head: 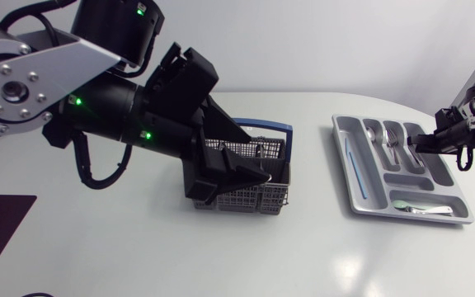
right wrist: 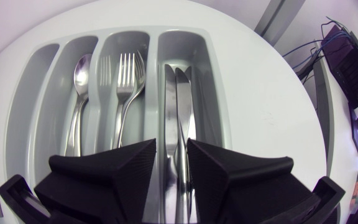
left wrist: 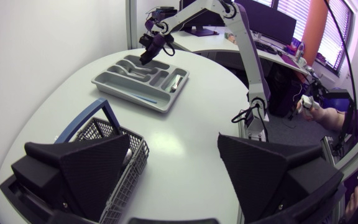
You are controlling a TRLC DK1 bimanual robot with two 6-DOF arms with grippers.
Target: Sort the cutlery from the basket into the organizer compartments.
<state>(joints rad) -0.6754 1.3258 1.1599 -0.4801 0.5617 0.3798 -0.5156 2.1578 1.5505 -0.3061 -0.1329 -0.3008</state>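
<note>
Head camera overhead — organizer (head: 371, 186) shared by all, nearest from the right wrist.

We count one basket (head: 254, 199) and one tray (right wrist: 155, 62). In the tray we make out one spoon (right wrist: 79, 78), two forks (right wrist: 128, 71) lying together and three knives (right wrist: 170, 106) side by side. From above we also see one thin blue stick (head: 351, 161) and one more silvery piece (head: 423, 209), but we cannot tell what kind it is. We cannot count what is in the basket.

Left arm (head: 105, 103) angled down, jaws wide apart — right arm (head: 460, 132) outstretched.
</note>
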